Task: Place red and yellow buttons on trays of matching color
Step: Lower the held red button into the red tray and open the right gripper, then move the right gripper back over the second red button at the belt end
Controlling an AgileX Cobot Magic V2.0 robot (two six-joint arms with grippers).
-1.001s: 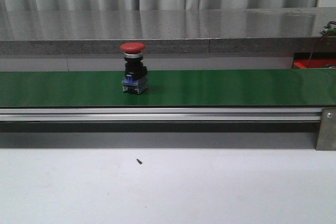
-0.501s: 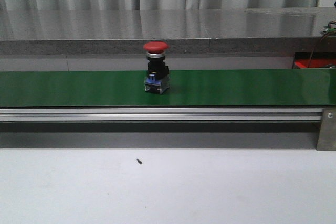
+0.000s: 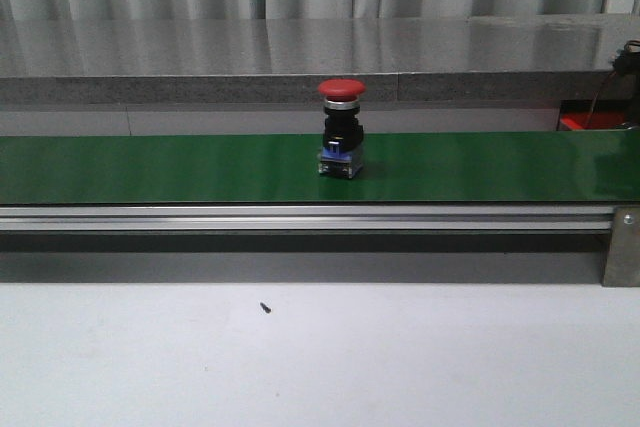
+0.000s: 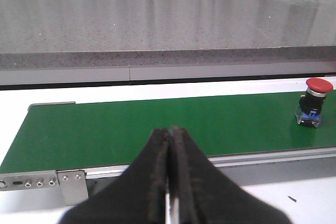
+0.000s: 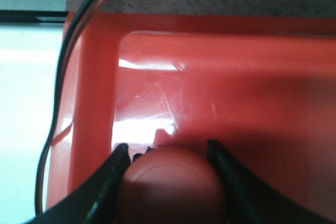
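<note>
Conveyor belt [image 3: 150, 169], green and flat, runs straight across the front view with a metal rail [image 3: 300, 217] along its near edge. A red button [image 3: 341, 142] stands upright on the belt just right of centre, its round red cap on top, a black body below and a small blue base touching the belt. At about three o'clock from the button, at the far right edge, a sliver of the red tray [image 3: 580, 123] shows behind the belt. A grey counter [image 3: 300, 57] runs behind, with curtains above it. On the pale table [image 3: 400, 357] at six o'clock lies a tiny dark speck [image 3: 265, 307]. Only a black bit of the right gripper shows in this view, at the far right edge by the red tray.

From the left wrist, the left gripper [image 4: 169, 182] has its two black fingers pressed together with nothing between them. It hangs above the near rail, well apart from the red button [image 4: 313, 101], which stands on the belt [image 4: 131, 129] far off at two o'clock.

From the right wrist, the right gripper [image 5: 168, 177] is clamped on a second red button [image 5: 170, 184], one finger against each side of its rounded cap. It sits over the glossy floor of the red tray [image 5: 220, 87], near a corner of the raised rim. A black cable [image 5: 60, 93] curves past the tray's outer edge.
</note>
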